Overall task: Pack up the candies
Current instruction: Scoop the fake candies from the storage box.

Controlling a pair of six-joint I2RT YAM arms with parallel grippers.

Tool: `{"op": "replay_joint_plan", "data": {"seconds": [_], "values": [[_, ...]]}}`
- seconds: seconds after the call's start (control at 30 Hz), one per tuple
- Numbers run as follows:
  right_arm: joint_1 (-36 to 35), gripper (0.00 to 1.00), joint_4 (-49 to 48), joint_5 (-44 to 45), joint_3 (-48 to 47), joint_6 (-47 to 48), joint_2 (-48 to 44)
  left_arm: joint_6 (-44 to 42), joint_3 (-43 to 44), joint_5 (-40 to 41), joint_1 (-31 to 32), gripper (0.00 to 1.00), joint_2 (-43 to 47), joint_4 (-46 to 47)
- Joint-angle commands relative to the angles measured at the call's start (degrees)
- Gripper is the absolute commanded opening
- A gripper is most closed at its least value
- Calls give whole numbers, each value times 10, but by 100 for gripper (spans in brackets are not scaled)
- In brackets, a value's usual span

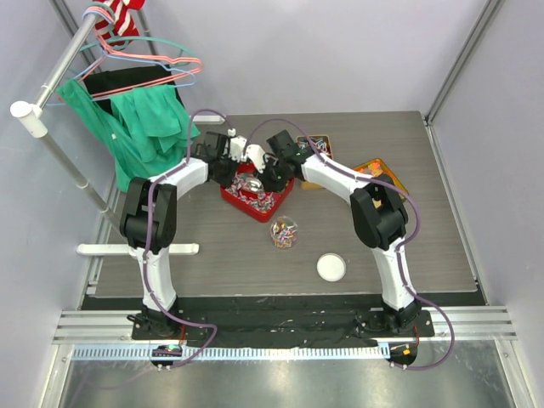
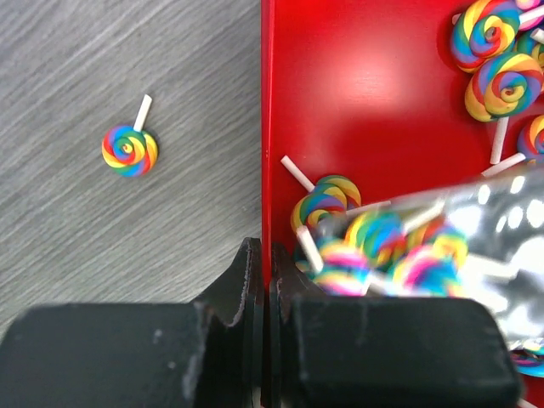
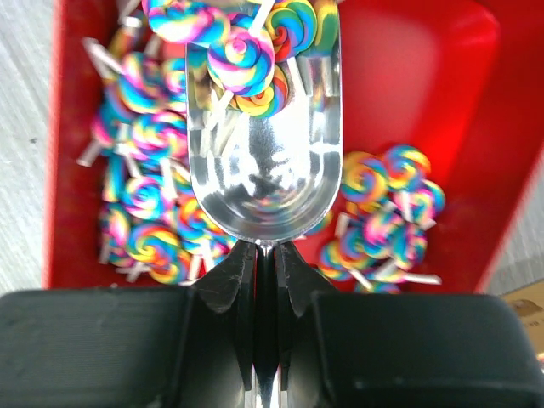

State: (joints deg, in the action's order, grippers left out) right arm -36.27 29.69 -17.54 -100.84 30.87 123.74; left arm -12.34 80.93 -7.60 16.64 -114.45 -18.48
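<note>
L pincer (image 2: 264, 257) is pressed together on the side wall of the red tray (image 2: 357, 93), holding it down. R pincer (image 3: 265, 255) is pinching the thin handle of a metal scoop (image 3: 263, 174) over the same tray. The candies (image 3: 242, 64) are rainbow swirl lollipops on white sticks. A few sit in the scoop, and most lie in heaps on the tray floor both sides of it.

Risks from here:

- The load sits right at the scoop's front lip, not back in the bowl. Any forward tilt or quick lift prob. tips it out.
- Sticks poke out at odd angles, so they could snag on the pile below or on the rim of the jar (image 1: 284, 231) when pouring.
- The jar stands apart from the tray, nearer the arm bases, w/ its lid (image 1: 331, 267) off beside it. The scoop has to cross bare table (image 2: 93, 246) to get there, and anything dropped rolls loose. One stray candy (image 2: 129, 150) lies outside the tray already.
- The jar mouth looks wider than the scoop, but a poor line-up would spill candies over the side.
- The handle grip is narrow, so the scoop may twist in the R pincer if it digs into the heap.
- If L's hold on the wall slips, a scoop push prob. shoves the tray.
- Both wrists are close together over the tray, so a bump is possible.
</note>
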Motion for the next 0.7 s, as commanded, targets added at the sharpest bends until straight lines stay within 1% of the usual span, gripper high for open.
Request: {"op": "replay_joint_plan", "data": {"seconds": [0.0, 0.1, 0.43, 0.67], "values": [[16, 1, -57, -36, -10, -9, -48, 21, 1, -27, -6, 0, 34, 31], [20, 1, -60, -29, 5, 1, -54, 24, 1, -27, -6, 0, 30, 34], [45, 1, -66, -53, 39, -1, -73, 35, 3, -10, -11, 0, 25, 40], [60, 1, -68, -55, 68, 7, -99, 65, 13, -7, -27, 0, 20, 49]]}}
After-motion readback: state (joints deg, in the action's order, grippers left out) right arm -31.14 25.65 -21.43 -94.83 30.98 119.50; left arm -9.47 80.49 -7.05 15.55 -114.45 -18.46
